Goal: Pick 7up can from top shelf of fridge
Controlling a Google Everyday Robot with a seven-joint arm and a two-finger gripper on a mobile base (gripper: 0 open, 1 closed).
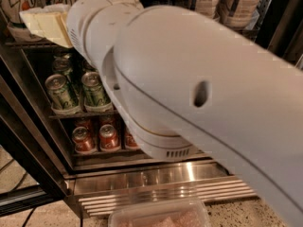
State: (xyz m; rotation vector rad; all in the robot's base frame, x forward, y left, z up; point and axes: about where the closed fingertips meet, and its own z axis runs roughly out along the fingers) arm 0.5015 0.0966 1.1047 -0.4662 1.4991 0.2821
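Observation:
The 7up can [10,4], white with green lettering, stands at the far left of the top shelf [28,44] in a whitish cup [18,32]; the frame's edge cuts it off. My gripper [43,22] shows as a cream-coloured end of the big white arm [189,89], right next to the can on its right, at the level of the shelf rail. I cannot tell whether it touches the can. The arm hides most of the fridge [156,186] interior.
Short green cans [59,91] stand on the middle rack and red cans [97,137] on the rack below. Tall pale cans [236,4] stand at the top right. The black door frame [23,141] runs down the left. A clear plastic container [161,215] lies on the floor in front.

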